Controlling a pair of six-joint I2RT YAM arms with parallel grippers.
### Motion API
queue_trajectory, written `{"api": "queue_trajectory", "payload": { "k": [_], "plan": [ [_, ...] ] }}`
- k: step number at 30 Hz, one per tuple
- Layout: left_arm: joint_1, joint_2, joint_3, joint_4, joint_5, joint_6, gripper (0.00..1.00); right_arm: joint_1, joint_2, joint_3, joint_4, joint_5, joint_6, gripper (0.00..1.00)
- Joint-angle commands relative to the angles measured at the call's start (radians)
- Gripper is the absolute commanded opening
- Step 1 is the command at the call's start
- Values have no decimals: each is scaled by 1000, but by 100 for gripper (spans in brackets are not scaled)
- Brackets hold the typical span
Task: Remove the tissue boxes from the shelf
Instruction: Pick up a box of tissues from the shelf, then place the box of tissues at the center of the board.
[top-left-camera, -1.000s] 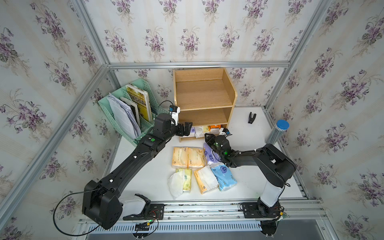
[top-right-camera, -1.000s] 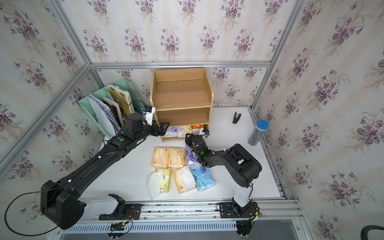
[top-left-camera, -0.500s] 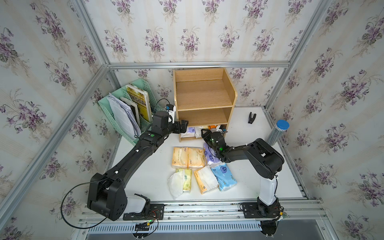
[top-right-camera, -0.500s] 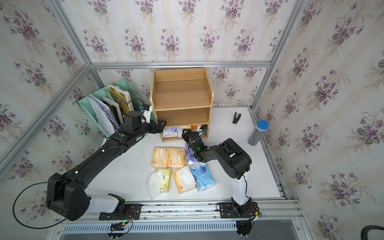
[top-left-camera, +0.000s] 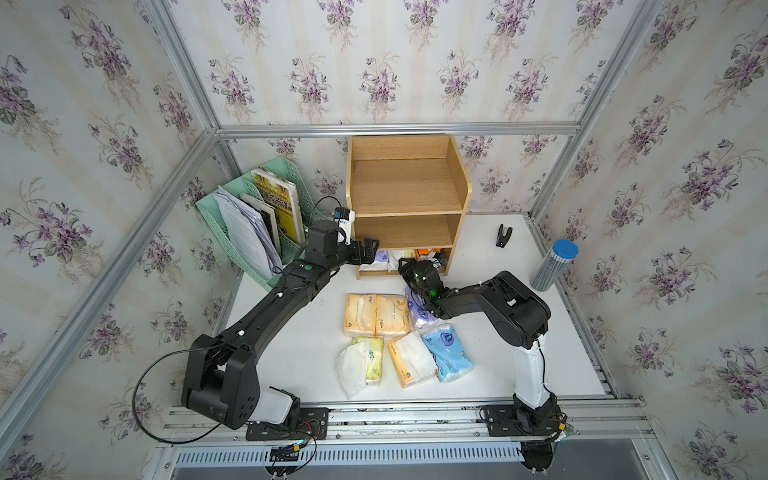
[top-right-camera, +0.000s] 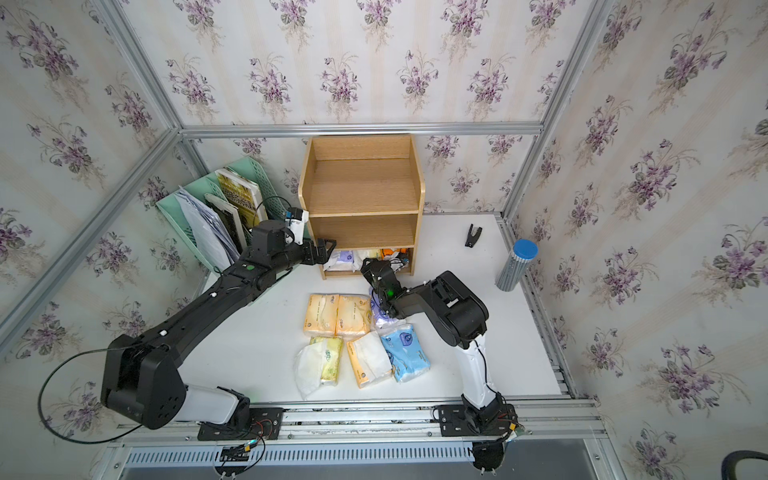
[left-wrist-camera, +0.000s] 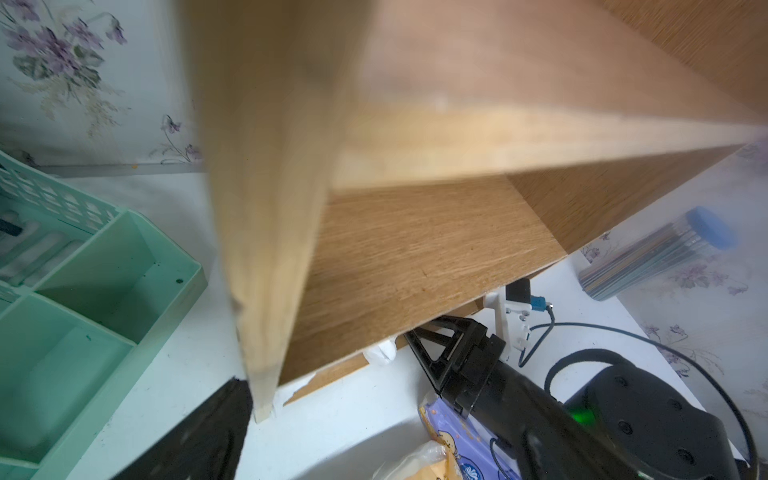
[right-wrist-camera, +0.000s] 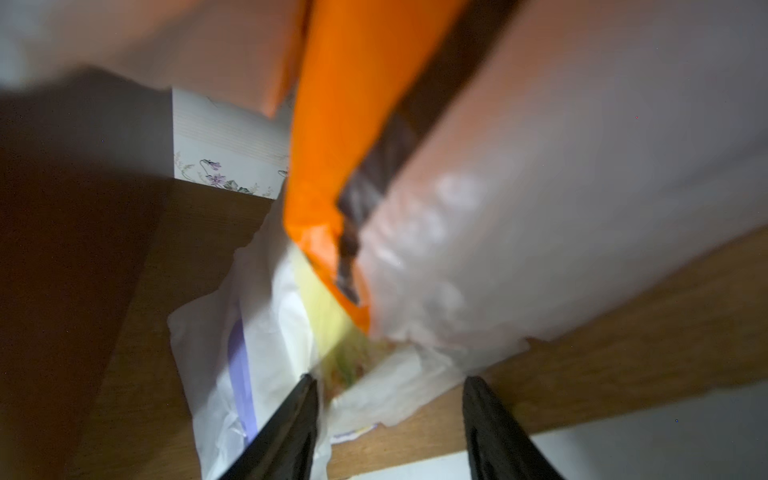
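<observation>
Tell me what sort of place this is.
Probably a robot test cell dressed as a study: floral wallpaper panels on an aluminium frame, a light-brown wooden shelf, a mint green plastic file rack.

Printing on tissue packs (top-left-camera: 360, 314), book cover (top-left-camera: 279, 203), all unreadable
</observation>
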Motion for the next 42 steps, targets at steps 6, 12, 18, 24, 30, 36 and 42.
{"api": "queue_trajectory", "payload": {
  "k": [6, 12, 18, 24, 30, 36, 42],
  "plan": [
    [-1, 4, -2, 6, 63, 9, 99, -7, 2, -30, -39, -3, 14, 20],
    [-2, -21, -15, 2, 68, -11, 99, -10, -61, -77, -39, -22, -16, 4],
    [-10, -67, -18, -13, 71, -39, 99, -10, -128, -150, -23, -73, -28, 0],
    [-26, -122, -32, -35, 50, -51, 99, -10, -211, -238, -13, -129, -54, 0],
    [-43, -148, -42, -52, 28, -53, 99, -7, -297, -301, -82, -157, -112, 0],
    [-58, -155, -42, -58, 13, -55, 99, -7, -385, -353, -169, -154, -171, 0],
    [-74, -149, -34, -56, 5, -58, 99, -6, -451, -384, -245, -160, -212, 0]
  ]
}}
